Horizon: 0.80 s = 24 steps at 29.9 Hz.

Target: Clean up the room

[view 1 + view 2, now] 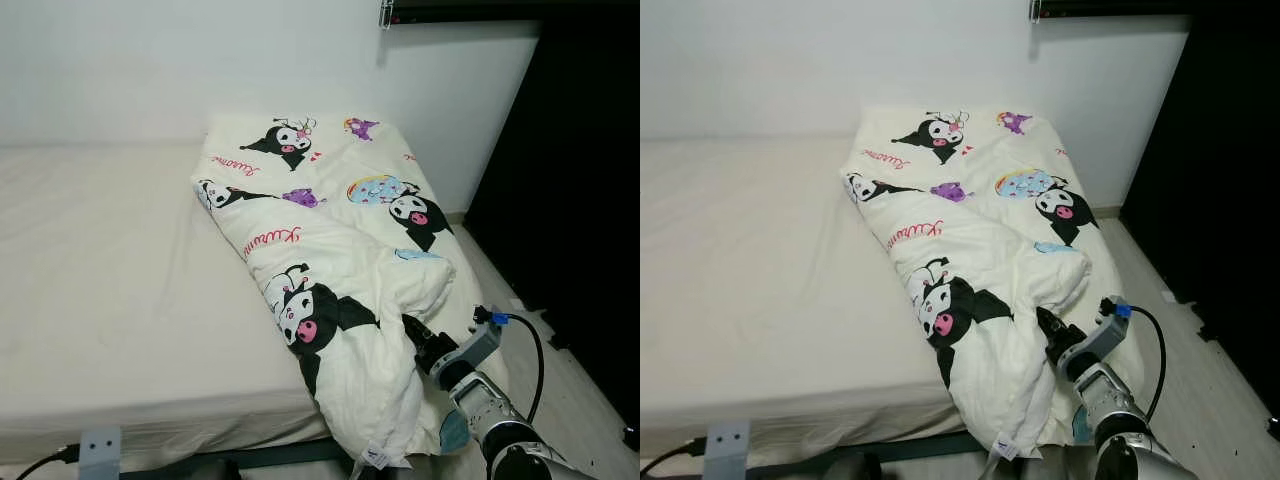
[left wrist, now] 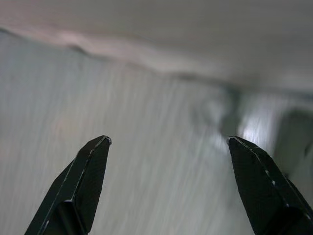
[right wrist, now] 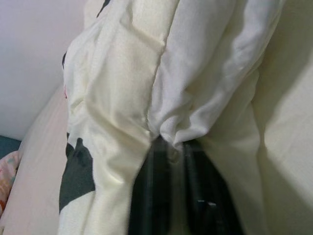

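A cream quilt [image 1: 330,230] printed with black cartoon figures lies crumpled along the right side of the bed [image 1: 110,290], its lower end hanging over the bed's front corner. My right gripper [image 1: 414,330] is pushed into a fold of that quilt near the bed's right front corner. In the right wrist view the black fingers [image 3: 168,196] stand close together with a bunch of quilt fabric [image 3: 181,98] pinched between them. My left gripper [image 2: 168,142] is open, its two black fingertips wide apart over a blurred pale surface.
The bed's cream sheet is bare on the left half. A white wall [image 1: 150,70] runs behind the bed. Dark furniture [image 1: 580,180] stands at the right, with a strip of pale floor [image 1: 590,400] between it and the bed. A cable [image 1: 535,350] loops from my right wrist.
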Motion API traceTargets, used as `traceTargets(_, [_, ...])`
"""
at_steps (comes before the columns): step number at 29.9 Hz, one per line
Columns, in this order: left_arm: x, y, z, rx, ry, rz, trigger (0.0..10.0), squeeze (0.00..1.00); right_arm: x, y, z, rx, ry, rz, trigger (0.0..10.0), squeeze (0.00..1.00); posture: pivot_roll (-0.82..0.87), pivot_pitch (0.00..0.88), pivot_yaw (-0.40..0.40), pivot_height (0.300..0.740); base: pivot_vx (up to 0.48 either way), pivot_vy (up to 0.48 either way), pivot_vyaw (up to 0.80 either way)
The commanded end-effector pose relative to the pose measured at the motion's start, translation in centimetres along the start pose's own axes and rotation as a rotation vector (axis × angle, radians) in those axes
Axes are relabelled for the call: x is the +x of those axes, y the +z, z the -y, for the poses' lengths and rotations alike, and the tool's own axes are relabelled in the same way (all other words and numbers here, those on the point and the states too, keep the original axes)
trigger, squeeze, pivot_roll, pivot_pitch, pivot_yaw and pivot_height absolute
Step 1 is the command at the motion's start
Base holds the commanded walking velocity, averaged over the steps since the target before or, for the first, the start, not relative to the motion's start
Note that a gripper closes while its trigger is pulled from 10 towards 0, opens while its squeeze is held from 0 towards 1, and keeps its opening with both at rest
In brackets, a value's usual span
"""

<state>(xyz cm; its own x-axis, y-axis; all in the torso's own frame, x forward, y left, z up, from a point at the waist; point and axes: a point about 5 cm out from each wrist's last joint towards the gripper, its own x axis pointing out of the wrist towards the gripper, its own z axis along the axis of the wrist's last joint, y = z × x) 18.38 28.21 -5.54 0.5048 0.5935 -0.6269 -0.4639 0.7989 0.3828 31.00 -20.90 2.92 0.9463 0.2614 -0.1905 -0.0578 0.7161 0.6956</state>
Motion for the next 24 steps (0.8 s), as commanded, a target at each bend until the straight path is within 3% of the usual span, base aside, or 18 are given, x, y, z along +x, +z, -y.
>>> traceTargets(1, [0.6, 1.7, -1.3, -0.018, 0.069, 0.053, 10.0, 0.0, 0.8, 0.1, -1.2, -0.04, 0.043, -0.014, 0.0, 0.0, -0.08, 0.0, -0.027, 0.555, 0.0, 0.0, 0.0])
traceTargets(3, [0.8, 3.0, -1.6, -0.043, 0.105, 0.085, 10.0, 0.0, 1.3, -0.1, -1.9, -0.062, 0.078, -0.029, 0.0, 0.0, -0.08, 0.0, -0.033, 0.555, 0.0, 0.0, 0.0])
traceTargets(6, [0.9, 7.4, -1.4, -0.109, 0.145, 0.227, 10.0, 0.0, 3.2, -2.5, -6.3, -0.18, 0.304, -0.163, 0.0, 0.0, -0.07, 0.0, -0.04, 0.555, 0.0, 0.0, 0.0])
traceTargets(7, [0.9, 7.4, -1.4, -0.109, 0.145, 0.227, 10.0, 0.0, 3.2, -2.5, -6.3, -0.18, 0.304, -0.163, 0.0, 0.0, -0.07, 0.0, -0.04, 0.555, 0.0, 0.0, 0.0])
traceTargets(9, [0.6, 10.4, -1.0, -0.14, 0.151, 0.344, 10.0, 0.0, 3.9, -4.2, -9.3, -0.221, 0.471, -0.242, 0.0, 0.0, -0.06, 0.0, -0.051, 0.555, 0.0, 0.0, 0.0])
traceTargets(10, [0.6, 10.4, -1.0, -0.14, 0.151, 0.344, 10.0, 0.0, 3.9, -4.2, -9.3, -0.221, 0.471, -0.242, 0.0, 0.0, -0.06, 0.0, -0.051, 0.555, 0.0, 0.0, 0.0])
traceTargets(12, [-0.1, 13.8, -0.9, -0.162, 0.166, 0.489, 10.0, 0.0, 4.2, -6.2, -12.8, -0.271, 0.68, -0.35, 0.0, 0.0, -0.05, 0.0, -0.058, 0.555, 0.0, 0.0, 0.0])
traceTargets(14, [-0.1, 13.8, -0.9, -0.162, 0.166, 0.489, 10.0, 0.0, 4.2, -6.2, -12.8, -0.271, 0.68, -0.35, 0.0, 0.0, -0.05, 0.0, -0.058, 0.555, 0.0, 0.0, 0.0])
traceTargets(15, [-0.8, 15.8, -0.9, -0.166, 0.178, 0.583, 10.0, 0.0, 3.9, -7.6, -14.5, -0.309, 0.812, -0.436, 0.0, 0.0, -0.04, 0.0, -0.066, 0.555, 0.0, 0.0, 0.0])
traceTargets(16, [-0.8, 15.8, -0.9, -0.166, 0.178, 0.583, 10.0, 0.0, 3.9, -7.6, -14.5, -0.309, 0.812, -0.436, 0.0, 0.0, -0.04, 0.0, -0.066, 0.555, 0.0, 0.0, 0.0])
traceTargets(17, [-1.6, 17.6, -0.9, -0.16, 0.192, 0.683, 10.0, 0.0, 3.2, -9.1, -15.9, -0.358, 0.951, -0.541, 0.0, 0.0, -0.04, 0.0, -0.068, 0.555, 0.0, 0.0, 0.0])
traceTargets(18, [-1.6, 17.6, -0.9, -0.16, 0.192, 0.683, 10.0, 0.0, 3.2, -9.1, -15.9, -0.358, 0.951, -0.541, 0.0, 0.0, -0.04, 0.0, -0.068, 0.555, 0.0, 0.0, 0.0])
traceTargets(19, [-2.6, 19.4, -1.0, -0.169, 0.205, 0.779, 10.0, 0.0, 2.3, -10.5, -16.5, -0.401, 1.072, -0.666, 0.0, 0.0, -0.04, 0.0, -0.072, 0.555, 0.0, 0.0, 0.0])
traceTargets(20, [-2.6, 19.4, -1.0, -0.169, 0.205, 0.779, 10.0, 0.0, 2.3, -10.5, -16.5, -0.401, 1.072, -0.666, 0.0, 0.0, -0.04, 0.0, -0.072, 0.555, 0.0, 0.0, 0.0])
traceTargets(21, [-3.5, 20.7, -1.1, -0.176, 0.213, 0.85, 10.0, 0.0, 1.5, -11.5, -16.6, -0.433, 1.145, -0.763, 0.0, 0.0, -0.03, 0.0, -0.073, 0.555, 0.0, 0.0, 0.0])
traceTargets(24, [-3.5, 20.7, -1.1, -0.176, 0.213, 0.85, 10.0, 0.0, 1.5, -11.5, -16.6, -0.433, 1.145, -0.763, 0.0, 0.0, -0.03, 0.0, -0.073, 0.555, 0.0, 0.0, 0.0])
